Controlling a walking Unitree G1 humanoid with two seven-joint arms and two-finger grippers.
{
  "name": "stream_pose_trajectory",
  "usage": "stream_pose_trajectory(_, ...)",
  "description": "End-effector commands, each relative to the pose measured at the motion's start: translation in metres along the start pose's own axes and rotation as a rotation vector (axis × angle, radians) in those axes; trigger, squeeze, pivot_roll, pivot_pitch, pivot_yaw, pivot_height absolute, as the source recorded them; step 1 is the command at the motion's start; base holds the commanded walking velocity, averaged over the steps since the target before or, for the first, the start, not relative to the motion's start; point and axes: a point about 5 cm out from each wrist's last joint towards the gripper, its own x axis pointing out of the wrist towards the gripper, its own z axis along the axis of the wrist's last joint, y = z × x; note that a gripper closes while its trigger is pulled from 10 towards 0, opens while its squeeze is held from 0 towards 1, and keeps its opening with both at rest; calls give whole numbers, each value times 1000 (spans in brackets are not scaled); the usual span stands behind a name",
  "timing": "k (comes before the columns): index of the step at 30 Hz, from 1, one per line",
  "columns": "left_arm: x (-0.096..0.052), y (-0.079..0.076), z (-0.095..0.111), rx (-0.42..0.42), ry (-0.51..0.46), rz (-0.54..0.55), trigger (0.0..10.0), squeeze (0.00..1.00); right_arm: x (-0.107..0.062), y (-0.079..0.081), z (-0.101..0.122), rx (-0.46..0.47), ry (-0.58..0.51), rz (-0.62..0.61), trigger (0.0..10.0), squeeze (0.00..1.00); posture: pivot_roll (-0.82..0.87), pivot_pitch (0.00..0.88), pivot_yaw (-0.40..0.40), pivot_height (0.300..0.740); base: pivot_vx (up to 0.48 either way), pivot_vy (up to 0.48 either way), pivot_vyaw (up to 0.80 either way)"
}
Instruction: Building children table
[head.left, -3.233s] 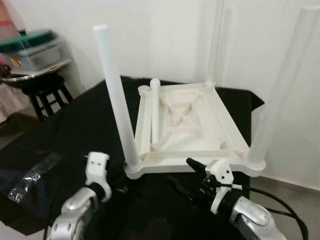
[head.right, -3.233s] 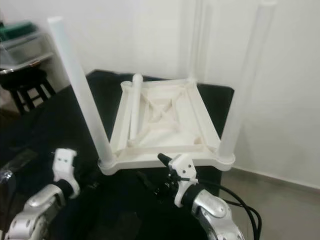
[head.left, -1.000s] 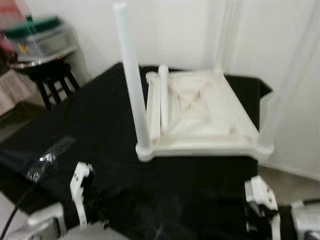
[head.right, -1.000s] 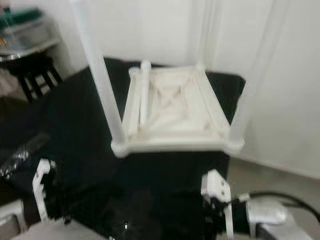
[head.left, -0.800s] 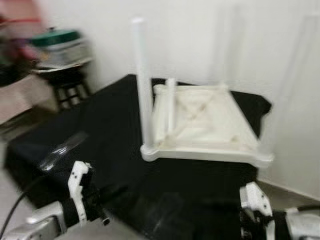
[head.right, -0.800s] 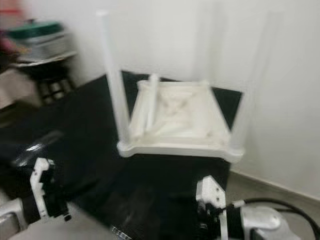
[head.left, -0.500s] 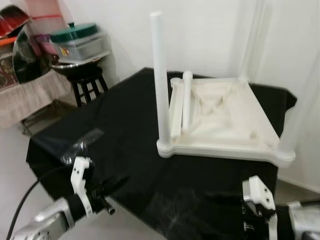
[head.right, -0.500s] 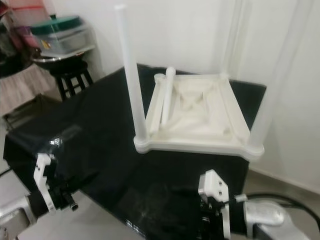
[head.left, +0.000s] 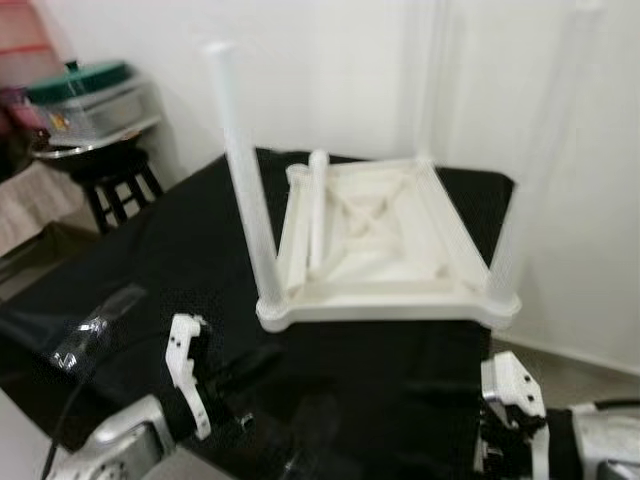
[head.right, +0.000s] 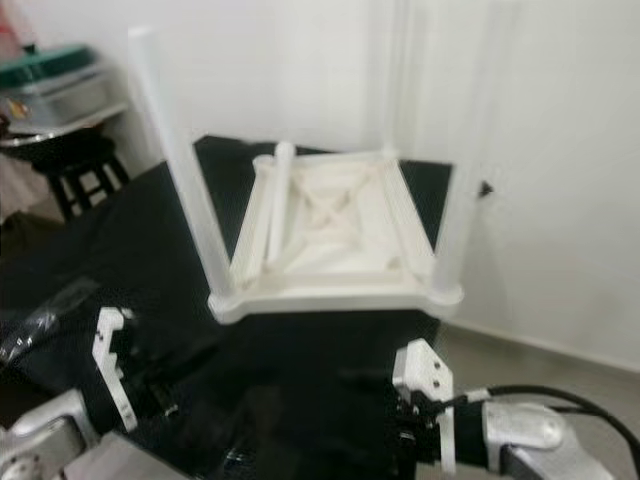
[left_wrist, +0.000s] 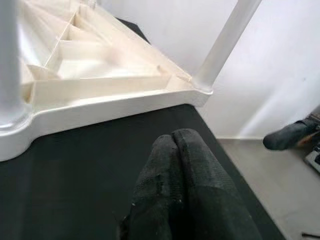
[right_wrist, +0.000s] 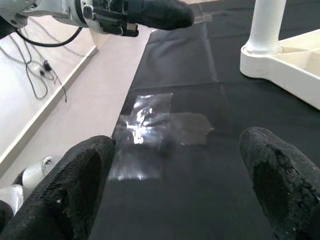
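Note:
A white children's table (head.left: 385, 225) lies upside down on a black cloth. Three white legs stand upright in its corners: near left (head.left: 240, 170), near right (head.left: 535, 170) and far right (head.left: 430, 80). A loose leg (head.left: 317, 210) rests tilted inside the frame by the far left corner. My left gripper (left_wrist: 173, 137) hovers low over the cloth in front of the table's near edge, fingers pressed shut on nothing. Also short of that edge, my right gripper (right_wrist: 177, 165) is wide open and empty above the cloth, its fingers (right_wrist: 82, 185) far apart.
The black cloth (head.left: 180, 260) covers a low surface whose edge drops to pale floor (right_wrist: 75, 100) with cables (right_wrist: 45, 65). A clear plastic bag (head.left: 95, 325) lies at the left. A dark stool (head.left: 115, 185) bearing containers stands at the back left. A white wall is just behind.
The camera has swung about and the picture has shifted. Both grippers, close to the table's near edge three seconds ago, now sit farther back. The table and loose leg lie as before.

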Motion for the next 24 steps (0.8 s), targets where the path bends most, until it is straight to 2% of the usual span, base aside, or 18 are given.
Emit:
stream_pose_trajectory(1, -3, 2, -1, -2, 12, 12, 10000, 0, 3, 1, 0, -3, -10, 10, 10000, 0, -104, 0, 57, 740, 0, -458, 0)
stream_pose_trajectory(11, 2, -2, -2, -8, 11, -10, 10000, 0, 14, -3, 3, -40, -36, -25, 10000, 0, -105, 0, 55, 740, 0, -457, 0)
stream_pose_trajectory(13, 9, -6, -3, -14, -1, -19, 10000, 0, 27, -10, 11, -81, -97, -85, 10000, 0, -109, 0, 50, 740, 0, -458, 0)
stream_pose_trajectory(18, 20, -10, -4, -19, -16, -21, 10000, 0, 40, -15, 14, -89, -130, -140, 10000, 0, -108, 0, 45, 740, 0, -460, 0)
stream_pose_trajectory(20, 31, -11, -5, -14, -22, 8, 10000, 0, 53, -20, 17, -87, -174, -217, 10000, 0, -107, 0, 40, 740, 0, -461, 0)
stream_pose_trajectory(22, 34, -10, -5, -12, -22, 16, 10000, 0, 56, -21, 17, -86, -185, -236, 10000, 0, -107, 0, 40, 740, 0, -461, 0)
stream_pose_trajectory(24, 45, -11, -9, 0, -17, 47, 10000, 0, 68, -25, 20, -63, -232, -300, 10000, 0, -108, 0, 37, 740, 0, -459, 0)
